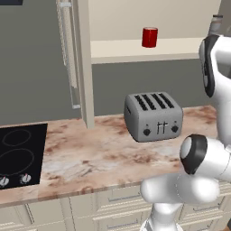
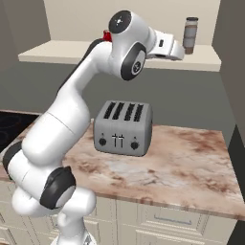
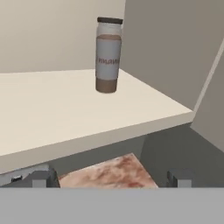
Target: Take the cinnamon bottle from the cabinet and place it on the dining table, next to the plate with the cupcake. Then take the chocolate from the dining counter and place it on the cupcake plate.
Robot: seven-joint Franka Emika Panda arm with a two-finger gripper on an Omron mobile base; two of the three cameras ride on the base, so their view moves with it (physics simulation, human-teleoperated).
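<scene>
Gripper (image 3: 111, 178) is wide open w/ nothing in it, near the cinnamon bottle (image 3: 108, 54) standing up on cabinet (image 3: 65, 109) shelf.

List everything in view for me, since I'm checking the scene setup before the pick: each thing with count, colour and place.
cinnamon bottle: one, pale brown with dark cap, upright on the shelf near its right end
red can: one, red, on the same shelf, further left
cabinet: one, cream, open, above the counter
toaster: one, grey, four slots, on the marble counter
counter: one, pink-brown marble
cooktop: one, black, left in the counter
arm: one, white
fingers: two, dark, open, short of the bottle
</scene>
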